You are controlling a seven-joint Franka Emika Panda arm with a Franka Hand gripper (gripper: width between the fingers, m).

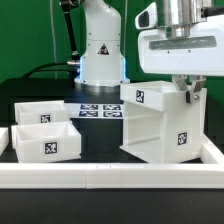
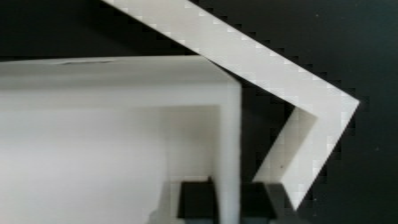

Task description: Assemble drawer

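The drawer's tall white box shell (image 1: 155, 125) stands upright at the exterior view's right, with tags on its top and side. My gripper (image 1: 186, 92) comes down on the shell's upper right edge. In the wrist view my gripper (image 2: 235, 200) straddles the shell's thin wall (image 2: 237, 120), and both dark fingers (image 2: 192, 196) press against it. Two shallow white trays, one behind (image 1: 40, 112) and one in front (image 1: 45, 141), sit side by side at the exterior view's left, each with a tag. Their knobs do not show.
The long low white rail (image 1: 110, 176) runs along the front and turns up the right side; its corner shows in the wrist view (image 2: 267, 60). The marker board (image 1: 100, 110) lies left of the shell, before the robot base (image 1: 100, 50).
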